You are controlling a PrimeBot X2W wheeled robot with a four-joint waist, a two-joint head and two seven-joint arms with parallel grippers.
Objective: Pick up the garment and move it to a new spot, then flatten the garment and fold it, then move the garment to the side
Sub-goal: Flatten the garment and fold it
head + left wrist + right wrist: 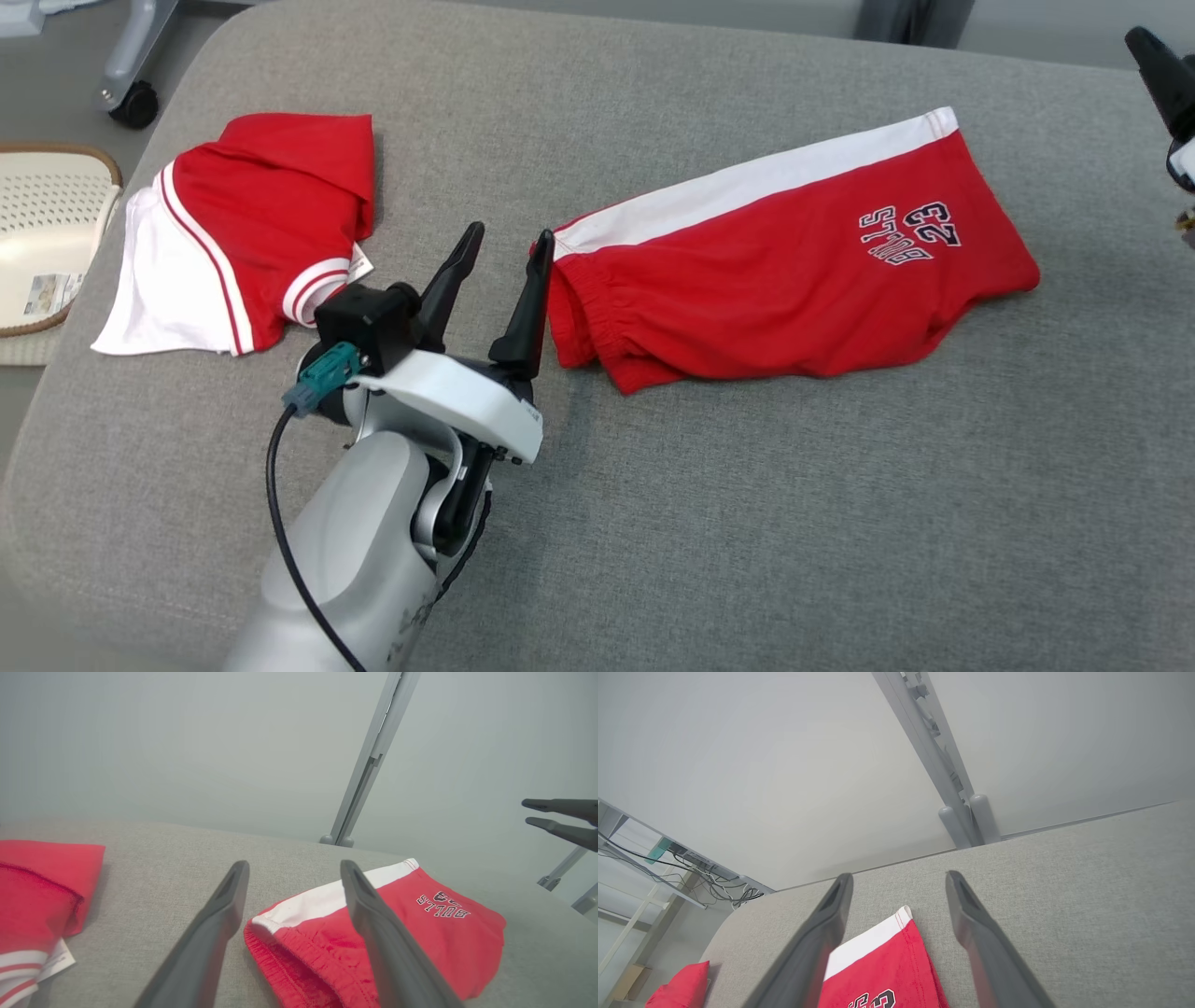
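The red shorts [775, 271] lie flat on the padded grey tabletop [747, 523], right of its middle. They run at a slant, from the elastic waistband near the centre out towards the far right corner. A white stripe follows their far edge, and the dark "BULLS 23" print [907, 233] sits near the leg end, upside down in the head view. The shorts look folded in half, with one red layer lying over the other and the lower layer showing along the near edge.

The left gripper [509, 235] stands at the middle of the tabletop with its two dark fingers spread wide and nothing between them. Its right finger is just beside the waistband corner, where the white stripe begins; whether it touches the cloth I cannot tell. In the left wrist view that corner lies between the two fingers.

The right gripper [899, 876] is over the far right part of the tabletop, its fingers also wide apart and empty. In its own wrist view the hem corner with the end of the white stripe lies below the gap between them.

A red and white jersey [271, 215] lies bunched near the far left corner, well apart from the shorts, with a white tag [361, 264] at its near edge. A white perforated basket [47, 215] sits beyond the left edge
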